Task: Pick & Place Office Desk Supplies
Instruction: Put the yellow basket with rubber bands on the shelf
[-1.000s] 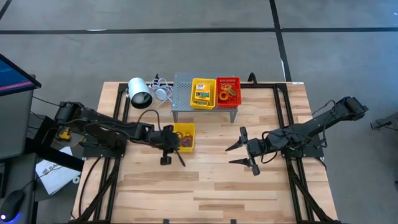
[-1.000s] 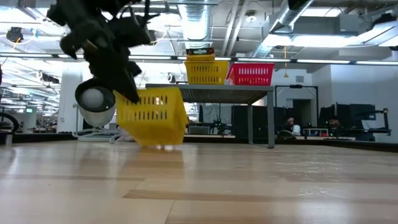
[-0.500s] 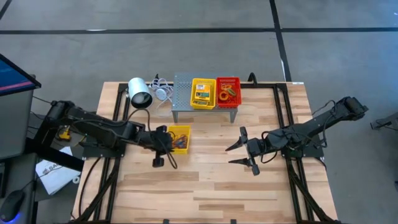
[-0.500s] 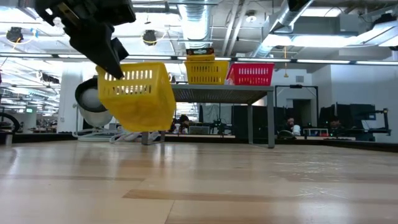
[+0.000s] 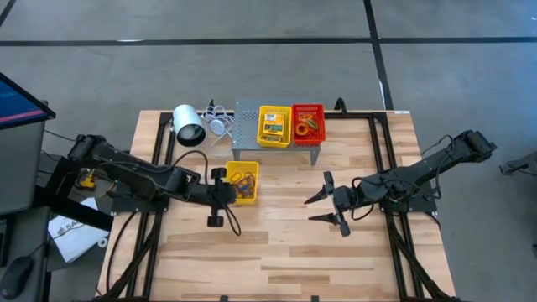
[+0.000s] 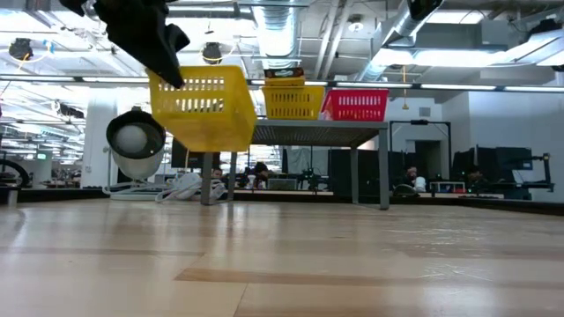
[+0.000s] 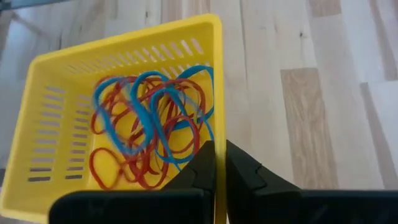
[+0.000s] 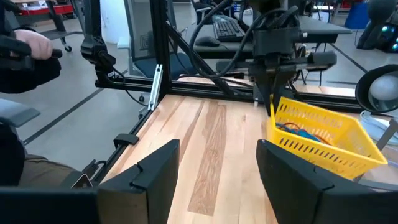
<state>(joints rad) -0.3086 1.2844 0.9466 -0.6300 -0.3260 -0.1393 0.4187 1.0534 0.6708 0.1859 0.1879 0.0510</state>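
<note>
**Left arm holding yellow basket off the table**

Left gripper (image 7: 214,165) clenched on the rim of the yellow basket (image 5: 242,183), left of centre in the high view; low view shows it airborne, tilted. Red and blue rubber bands (image 7: 149,130) inside. Right gripper (image 5: 325,209) right of centre, fingers spread, grasping nothing.

I have lifted the yellow basket (image 6: 204,107) of rubber bands (image 7: 149,127) higher off the table.
</note>
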